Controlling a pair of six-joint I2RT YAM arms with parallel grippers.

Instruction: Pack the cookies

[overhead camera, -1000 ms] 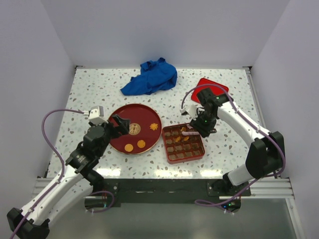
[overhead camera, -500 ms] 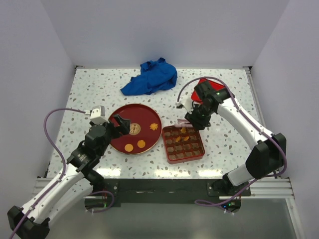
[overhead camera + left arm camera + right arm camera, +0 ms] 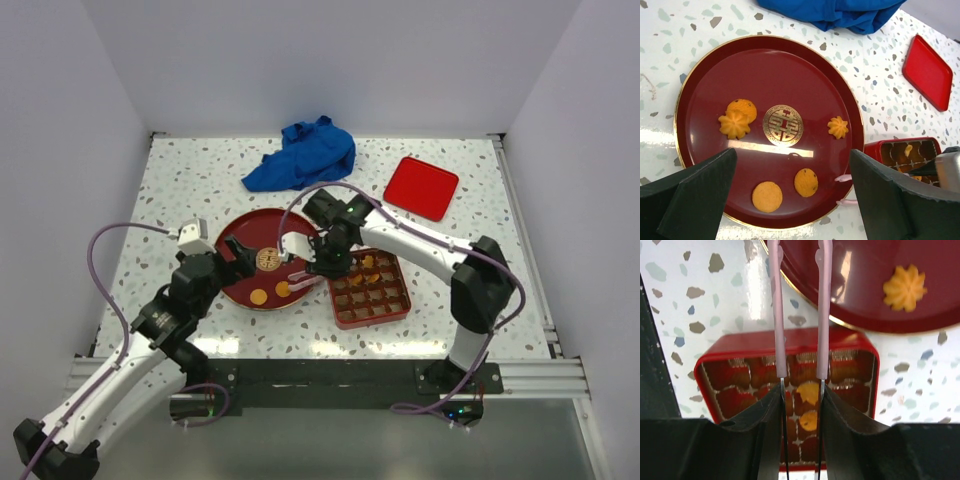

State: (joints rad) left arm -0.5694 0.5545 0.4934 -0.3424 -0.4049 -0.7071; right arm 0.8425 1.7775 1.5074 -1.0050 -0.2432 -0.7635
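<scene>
Several orange-golden cookies lie on the dark red plate (image 3: pixel 765 70): a flower one (image 3: pixel 734 125) against a round one, another flower (image 3: pixel 838 127), and two round ones (image 3: pixel 767 196) (image 3: pixel 806 182) near the front. Three more cookies (image 3: pixel 809 392) sit in the compartments of the red box (image 3: pixel 368 300). My right gripper (image 3: pixel 326 262) is shut on pink-tipped tweezers (image 3: pixel 824 315). Their tips (image 3: pixel 842 177) are apart with nothing between them, at the plate's right rim. My left gripper (image 3: pixel 792 155) is open above the plate's left side, holding nothing.
A red lid (image 3: pixel 421 187) lies at the back right. A crumpled blue cloth (image 3: pixel 303 155) lies behind the plate (image 3: pixel 290 225). The box stands right beside the plate. A gold emblem (image 3: pixel 783 125) marks the plate's centre.
My right arm has swung left from above the box to the plate's right rim, carrying the tweezers. The left arm has hardly moved.
</scene>
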